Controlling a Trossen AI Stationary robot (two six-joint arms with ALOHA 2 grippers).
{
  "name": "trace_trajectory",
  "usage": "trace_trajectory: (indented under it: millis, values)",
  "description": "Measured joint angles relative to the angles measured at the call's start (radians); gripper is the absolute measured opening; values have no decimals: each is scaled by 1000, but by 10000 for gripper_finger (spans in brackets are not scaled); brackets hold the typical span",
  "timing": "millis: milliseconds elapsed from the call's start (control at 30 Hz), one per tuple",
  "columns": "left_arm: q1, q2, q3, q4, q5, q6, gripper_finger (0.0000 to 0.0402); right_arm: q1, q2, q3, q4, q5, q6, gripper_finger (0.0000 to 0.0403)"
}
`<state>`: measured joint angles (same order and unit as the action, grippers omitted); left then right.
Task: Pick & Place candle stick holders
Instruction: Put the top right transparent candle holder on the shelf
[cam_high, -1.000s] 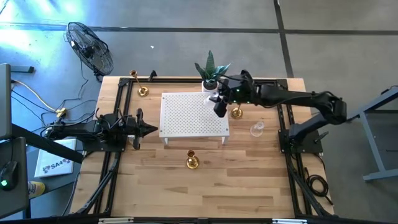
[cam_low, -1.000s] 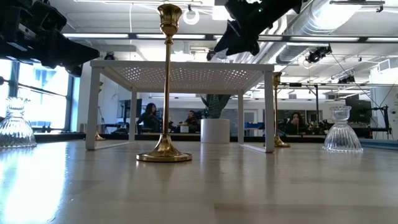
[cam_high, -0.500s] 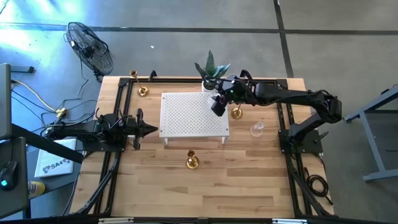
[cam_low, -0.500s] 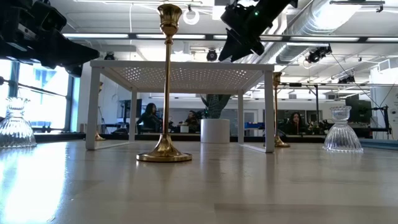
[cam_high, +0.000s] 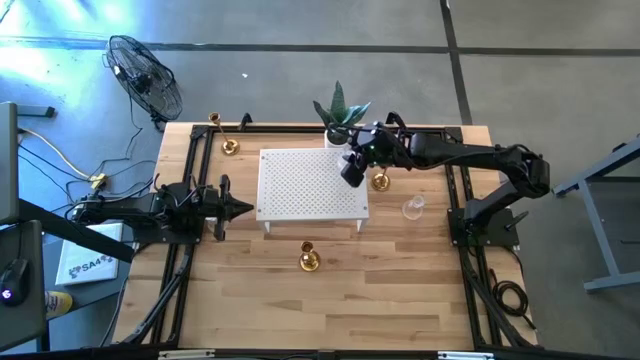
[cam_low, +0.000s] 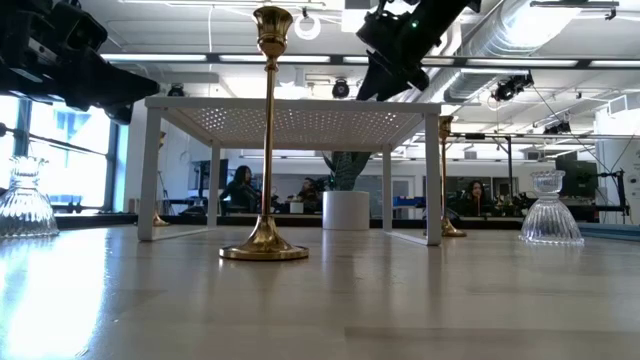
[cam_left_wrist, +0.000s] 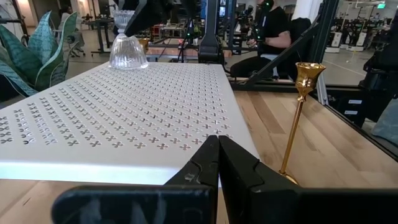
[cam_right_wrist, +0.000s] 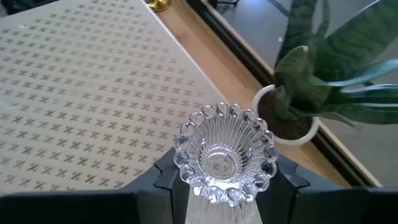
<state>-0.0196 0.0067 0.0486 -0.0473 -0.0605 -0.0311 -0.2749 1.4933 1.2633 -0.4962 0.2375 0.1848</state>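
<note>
My right gripper (cam_high: 350, 172) reaches from the table's right over the far right corner of the white perforated stand (cam_high: 300, 190). It is shut on a clear glass candle stick holder (cam_right_wrist: 225, 152), which also shows in the left wrist view (cam_left_wrist: 129, 51). Gold candle stick holders stand on their round bases in front of the stand (cam_high: 309, 260), to its right (cam_high: 380, 181) and at the far left (cam_high: 230, 146). Another glass holder (cam_high: 413, 207) stands on the table at the right. My left gripper (cam_left_wrist: 217, 163) is shut and level, left of the stand. My right gripper pinches the glass holder's upper part, just under its beaded rim (cam_right_wrist: 186, 134), with one finger (cam_right_wrist: 163, 175) on each side. The fingers slant down from the table's right. The holder stands upright with its flared base (cam_left_wrist: 129, 62) at the stand's top; whether it rests there I cannot tell.
A green plant in a white pot (cam_high: 337, 128) stands just beyond the stand's far edge, close to my right gripper. Black frame rails (cam_high: 190, 170) run along the table's left and right sides. A further glass holder (cam_low: 22, 200) shows at the low view's left.
My right gripper has stayed over the stand's far right corner and turned at the wrist, so the fingers point at a different slant, with the glass holder still between them.
</note>
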Motion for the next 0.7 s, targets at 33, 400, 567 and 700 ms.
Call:
trace_trajectory:
  millis: [33, 400, 567, 700]
  values:
    - [0, 0, 0, 0, 0, 0, 1, -1, 0, 0, 0, 1, -1, 125]
    - [0, 0, 0, -3, 1, 0, 1, 0, 0, 0, 0, -8, -2, 134]
    - [0, 0, 0, -4, 1, 0, 1, 0, 0, 0, 0, -21, -2, 137]
    - [0, 0, 0, -4, 1, 0, 1, 0, 0, 0, 0, -23, -2, 138]
